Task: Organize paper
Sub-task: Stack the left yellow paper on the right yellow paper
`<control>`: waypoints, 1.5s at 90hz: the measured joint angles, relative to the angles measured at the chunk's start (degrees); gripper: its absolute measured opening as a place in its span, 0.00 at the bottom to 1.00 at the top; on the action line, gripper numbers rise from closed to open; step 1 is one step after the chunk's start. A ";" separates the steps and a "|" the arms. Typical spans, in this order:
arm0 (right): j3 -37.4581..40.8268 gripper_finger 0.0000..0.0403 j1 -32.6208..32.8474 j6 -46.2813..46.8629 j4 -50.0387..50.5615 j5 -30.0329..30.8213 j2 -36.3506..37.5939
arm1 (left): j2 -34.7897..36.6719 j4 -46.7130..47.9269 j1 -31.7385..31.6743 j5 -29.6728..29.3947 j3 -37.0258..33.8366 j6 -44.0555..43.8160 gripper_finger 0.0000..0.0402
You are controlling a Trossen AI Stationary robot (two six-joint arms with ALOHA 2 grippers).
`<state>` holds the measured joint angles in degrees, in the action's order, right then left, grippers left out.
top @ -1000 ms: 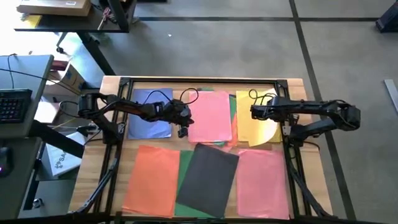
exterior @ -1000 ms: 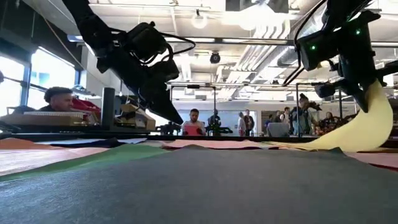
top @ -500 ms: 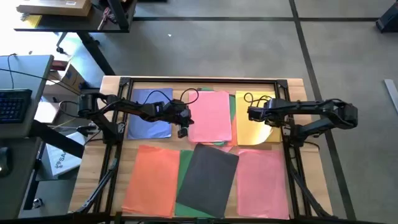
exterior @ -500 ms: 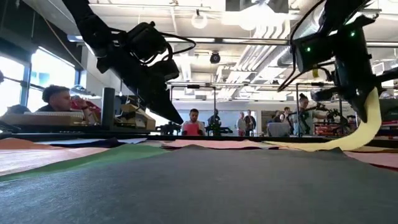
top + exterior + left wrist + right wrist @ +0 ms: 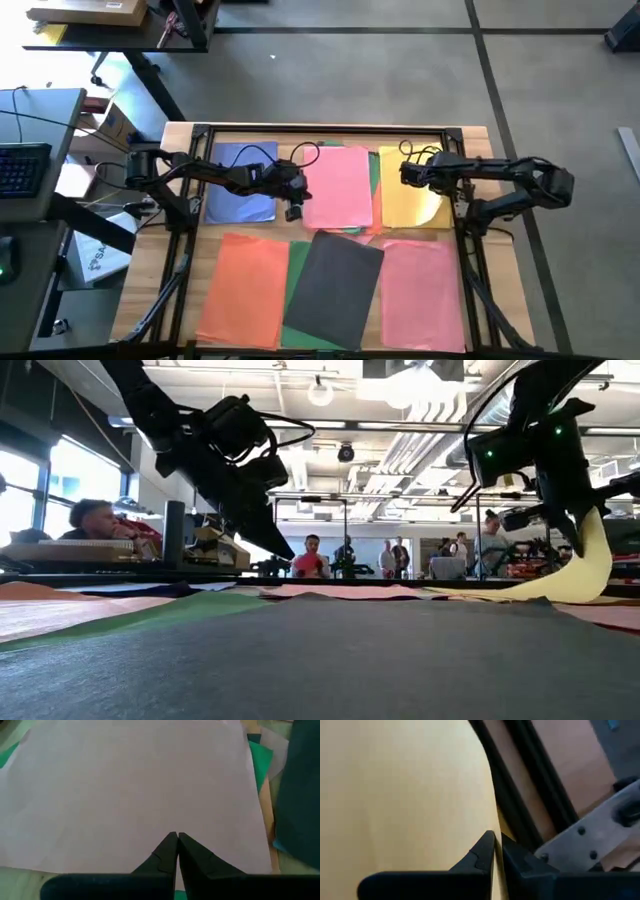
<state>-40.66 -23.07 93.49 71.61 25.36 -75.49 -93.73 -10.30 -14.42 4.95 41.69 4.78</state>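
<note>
Yellow sheet at the table's far right is pinched by the right gripper: fingers closed on its edge, that edge lifted and curling up off the table in the low view, the rest flat. The right gripper sits over the sheet's far end in the high view.

Left gripper is closed with fingertips together, holding nothing visible, hovering over the left edge of the upper pink sheet. In the high view it sits at that sheet's left side, between the blue sheet and the pink.

Layout, high view:
- Far row: blue at left, pink in the middle, yellow at right. A green sheet shows as a strip between pink and yellow, under the pink.
- Near row: orange sheet at left, dark grey sheet in the middle and tilted, second pink sheet at right.
- Another green sheet shows between orange and grey, under the grey.
- An orange edge shows beside the yellow's left side; can't tell how much lies underneath.

People stand in the room behind the table in the low view.
</note>
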 joint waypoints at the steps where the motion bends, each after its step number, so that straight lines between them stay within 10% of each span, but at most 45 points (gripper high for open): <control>1: 0.00 0.00 0.21 0.19 0.03 -0.05 -0.15 | 0.00 0.02 0.00 0.00 0.00 0.00 0.00; 40: -0.09 0.00 2.33 1.10 -4.80 -3.22 -14.16 | 0.00 0.19 0.00 0.07 0.00 -0.04 0.00; 89: -0.09 0.02 3.63 0.79 -3.42 -4.96 -13.07 | 0.00 0.19 0.00 0.03 0.00 -0.21 0.00; 135: -0.09 0.47 3.63 -3.64 -1.18 -6.42 -12.11 | 0.00 0.26 0.00 0.03 0.00 -0.17 0.00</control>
<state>-40.75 -19.44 89.85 70.43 18.94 -87.59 -93.73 -10.04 -14.41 4.97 41.69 4.60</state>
